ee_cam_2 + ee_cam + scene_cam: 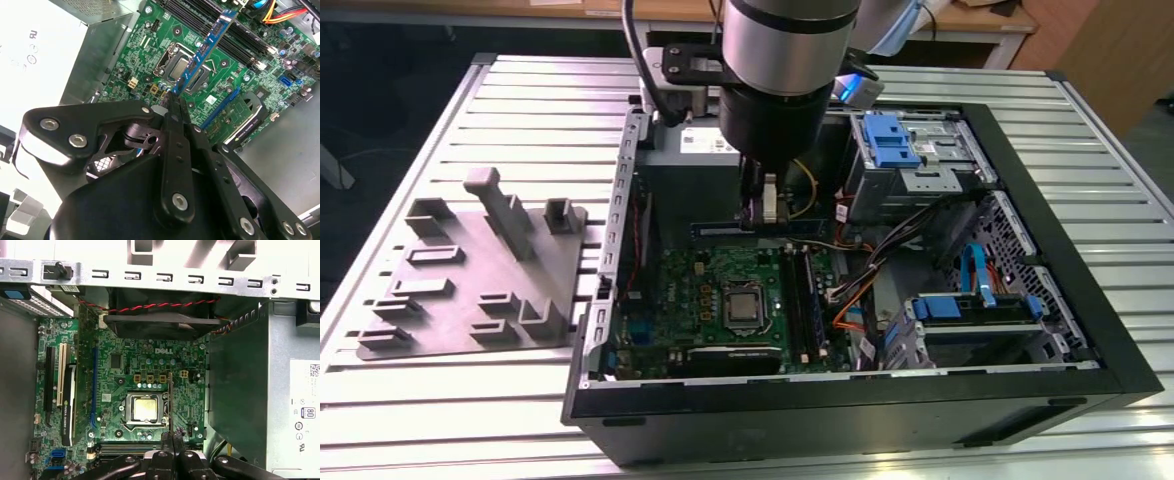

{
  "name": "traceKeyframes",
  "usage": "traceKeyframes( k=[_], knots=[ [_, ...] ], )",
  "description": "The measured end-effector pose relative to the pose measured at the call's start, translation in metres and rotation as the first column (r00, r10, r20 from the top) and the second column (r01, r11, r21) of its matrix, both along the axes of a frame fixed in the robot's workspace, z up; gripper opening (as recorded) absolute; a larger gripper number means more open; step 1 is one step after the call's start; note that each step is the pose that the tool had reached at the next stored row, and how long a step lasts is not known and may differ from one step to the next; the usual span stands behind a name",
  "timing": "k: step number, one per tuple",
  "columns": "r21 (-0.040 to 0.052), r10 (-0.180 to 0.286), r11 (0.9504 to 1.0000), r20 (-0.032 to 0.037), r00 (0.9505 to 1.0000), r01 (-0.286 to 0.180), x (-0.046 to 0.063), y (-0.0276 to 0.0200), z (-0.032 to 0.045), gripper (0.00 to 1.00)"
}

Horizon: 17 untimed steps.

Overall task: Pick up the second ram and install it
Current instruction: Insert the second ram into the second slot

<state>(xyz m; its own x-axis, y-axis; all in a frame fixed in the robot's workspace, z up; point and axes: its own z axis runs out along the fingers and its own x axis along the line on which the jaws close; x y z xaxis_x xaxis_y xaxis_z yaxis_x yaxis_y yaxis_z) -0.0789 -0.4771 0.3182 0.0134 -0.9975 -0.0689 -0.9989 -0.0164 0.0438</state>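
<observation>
Fingers [176, 112] pinching second ram [202, 50], long axis level, crosswise to memory slots [130, 447], above motherboard [150, 65]

Open computer case [787, 425] on slatted surface [440, 410]; green motherboard [674, 290] inside; grey fixture tray [454, 300] just beside, exterior view's left.

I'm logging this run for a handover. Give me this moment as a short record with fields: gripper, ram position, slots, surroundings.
gripper: gripper shut on the second ram
ram position: held in the air above the motherboard, near the processor socket
slots: the ram is not seated in the memory slots
case: open computer case lying on a slatted table
beside the case: grey fixture tray, on the exterior view's left
</observation>
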Motion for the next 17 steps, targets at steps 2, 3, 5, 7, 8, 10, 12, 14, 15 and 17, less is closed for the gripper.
traceKeyframes(
  k=[2,3,5,7,8,10,12,14,15,17],
  knots=[
    [0.0000,0.000,1.0000,0.0000,1.0000,0.000,0.0000,0.0000,-0.0001,0.11],
    [0.0000,0.000,1.0000,0.0000,1.0000,0.000,0.0000,0.0000,-0.0001,0.11],
    [0.0000,0.000,1.0000,0.0000,1.0000,0.000,0.0000,0.0000,-0.0002,0.11],
    [0.0000,0.000,1.0000,0.0000,1.0000,0.000,0.0000,0.0000,-0.0003,0.11],
    [0.0000,0.000,1.0000,0.0000,1.0000,0.000,0.0000,0.0000,-0.0004,0.11],
    [0.0000,0.000,1.0000,0.0000,1.0000,0.000,0.0000,0.0000,-0.0004,0.11],
    [0.0001,-0.017,0.9998,0.0000,0.9998,0.017,0.0001,0.0000,-0.0006,0.11],
    [0.0001,-0.054,0.9986,0.0000,0.9986,0.054,0.0000,0.0000,-0.0007,0.11],
    [0.0000,-0.072,0.9974,0.0000,0.9974,0.072,0.0000,0.0000,-0.0008,0.11],
    [0.0000,-0.107,0.9942,0.0000,0.9942,0.107,0.0000,0.0000,-0.0010,0.11]
  ],
)
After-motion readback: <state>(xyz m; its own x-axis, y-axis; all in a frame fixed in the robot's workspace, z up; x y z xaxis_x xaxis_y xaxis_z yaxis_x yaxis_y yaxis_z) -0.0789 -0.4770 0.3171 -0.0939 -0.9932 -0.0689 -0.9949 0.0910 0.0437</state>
